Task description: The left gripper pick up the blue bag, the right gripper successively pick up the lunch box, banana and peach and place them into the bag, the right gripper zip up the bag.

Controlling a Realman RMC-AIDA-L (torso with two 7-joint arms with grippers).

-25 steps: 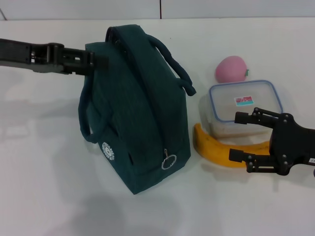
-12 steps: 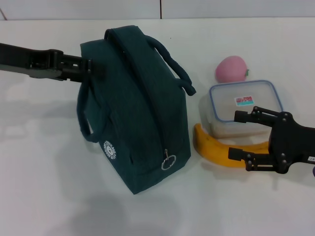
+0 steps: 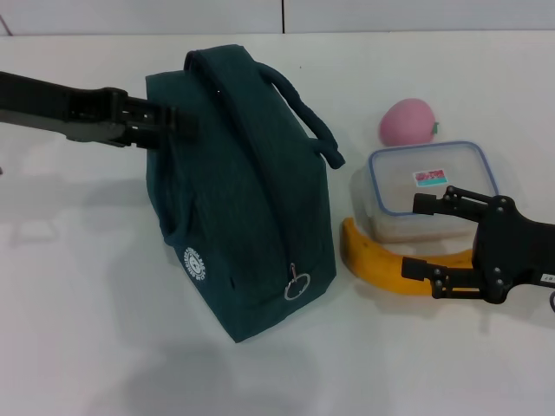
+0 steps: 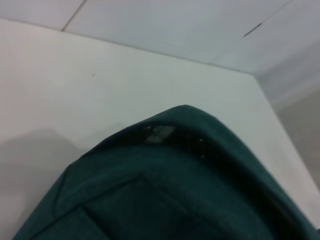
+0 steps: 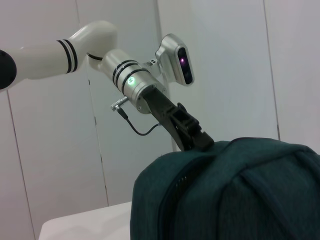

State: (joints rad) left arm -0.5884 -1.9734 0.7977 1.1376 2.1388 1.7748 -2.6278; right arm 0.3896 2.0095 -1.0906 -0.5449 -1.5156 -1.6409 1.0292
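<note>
The blue bag (image 3: 247, 191) stands unzipped in the middle of the table, with its ring zip pull (image 3: 297, 285) low on the near end. My left gripper (image 3: 173, 122) is pressed against the bag's upper left side; it also shows in the right wrist view (image 5: 195, 137) at the bag's (image 5: 230, 192) top edge. The left wrist view shows the bag's top (image 4: 165, 190). My right gripper (image 3: 421, 238) is open, low over the table, its jaws spanning the banana (image 3: 373, 260) and the near side of the lunch box (image 3: 425, 186). The peach (image 3: 406, 121) lies behind the box.
The white table (image 3: 87, 303) meets a pale wall at the back. The bag's right handle (image 3: 303, 117) arches toward the peach. The left arm (image 3: 52, 102) reaches in from the left edge.
My left gripper has moved right, up against the bag's side. The handle loop that hung on the bag's left no longer shows. The right gripper has barely moved.
</note>
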